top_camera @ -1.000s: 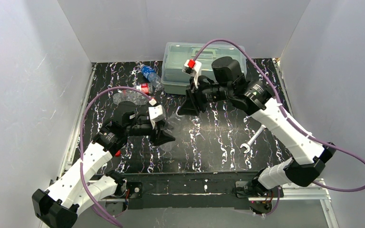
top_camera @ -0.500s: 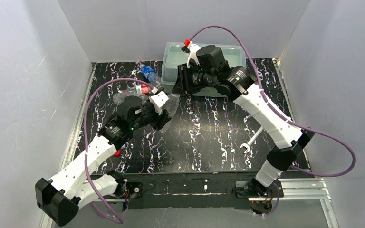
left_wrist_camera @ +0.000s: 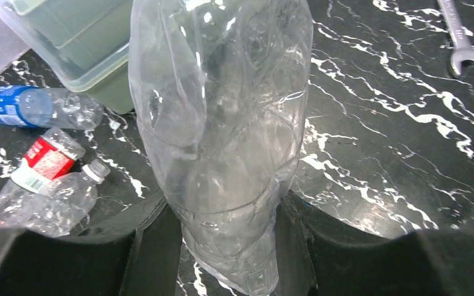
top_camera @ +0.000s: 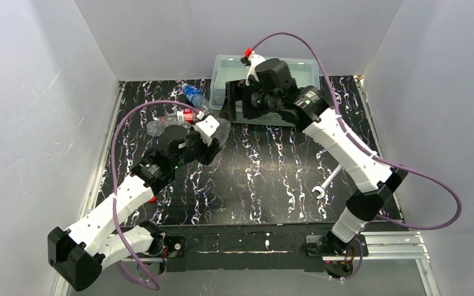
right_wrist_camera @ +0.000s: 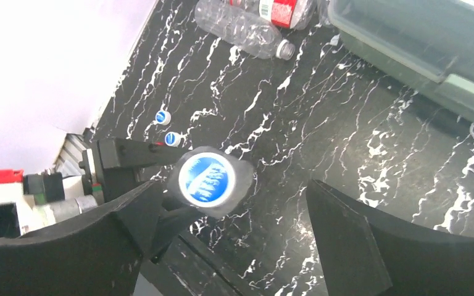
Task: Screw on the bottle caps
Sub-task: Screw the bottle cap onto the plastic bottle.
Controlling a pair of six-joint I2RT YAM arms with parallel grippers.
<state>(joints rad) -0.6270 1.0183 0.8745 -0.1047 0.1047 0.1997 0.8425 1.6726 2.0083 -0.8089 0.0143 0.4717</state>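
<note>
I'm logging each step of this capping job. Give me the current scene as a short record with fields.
left gripper: shut on the plain bottle
right gripper: open, fingers either side of the blue cap, not touching it
blue cap: sits on the held bottle's neck; tightness cannot be told
loose caps: three, on the table
other bottles: red-label bottle and blue-label bottle lying near the box
wrench: on the table, away from both arms

Bright, even diffuse light w/ soft shadows; glare streaks on clear bottle [left_wrist_camera: 222, 123] in left wrist view, rt wrist view's wall [right_wrist_camera: 49, 61] blown out, foreground dark.
</note>
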